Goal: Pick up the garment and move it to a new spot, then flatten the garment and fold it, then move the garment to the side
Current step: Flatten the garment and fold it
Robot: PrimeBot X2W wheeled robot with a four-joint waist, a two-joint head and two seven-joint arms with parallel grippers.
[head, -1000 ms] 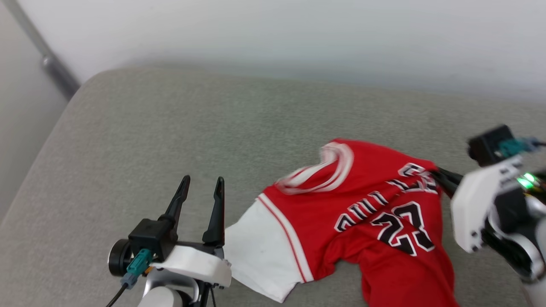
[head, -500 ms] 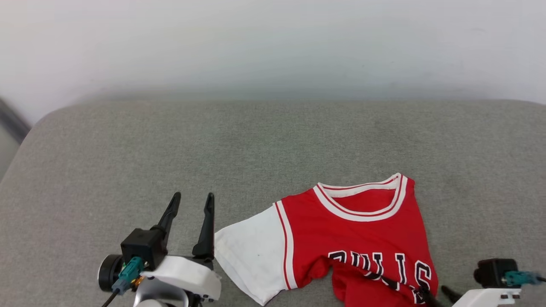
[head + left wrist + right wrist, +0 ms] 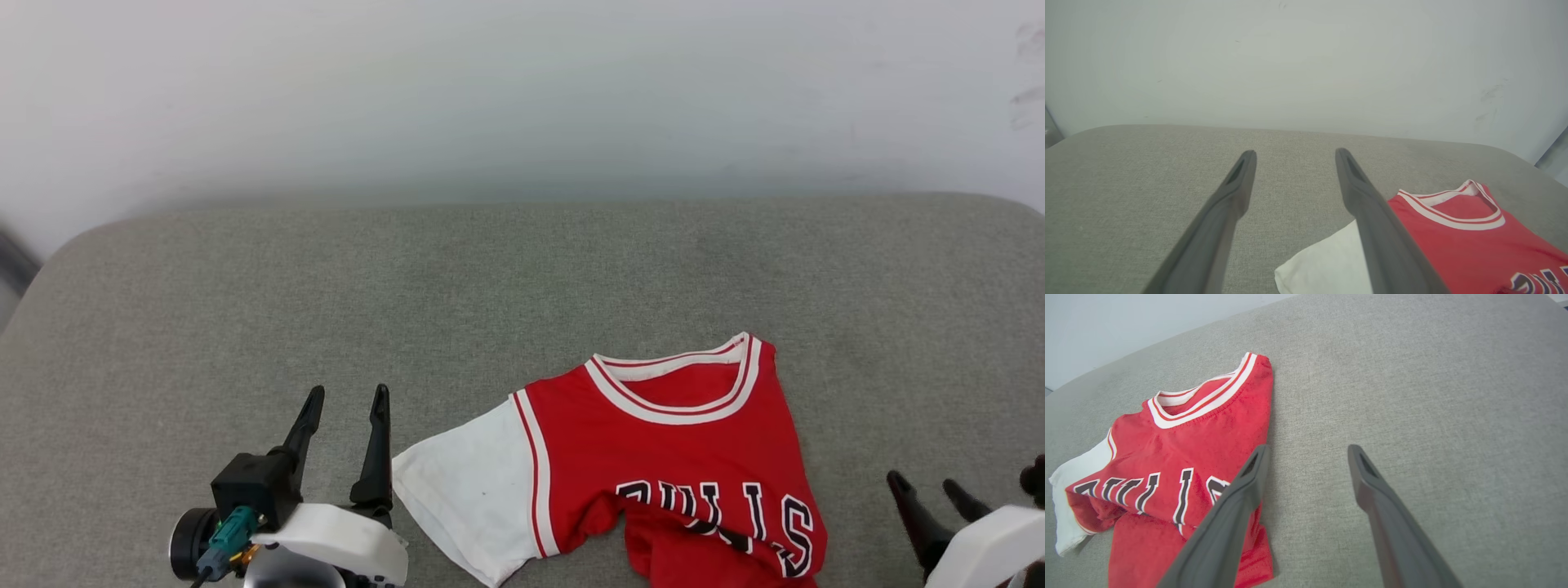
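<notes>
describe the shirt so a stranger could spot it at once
A wide grey cushion sits against a pale wall. On its right front lies the garment, rumpled. It stands out bright red on the grey: white sleeve, striped collar, black lettering.

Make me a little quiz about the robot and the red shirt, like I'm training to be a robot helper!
1. Pick one: the sleeve you can see on the red shirt is A) white, B) blue, C) black.
2. True or false: the right gripper is shut on the shirt.
3. Fill the gap: the gripper nearest the sleeve is the ____ one.

Key
1: A.
2: False. It is open and holds nothing.
3: Left. The left gripper sits just beside the sleeve.
</notes>
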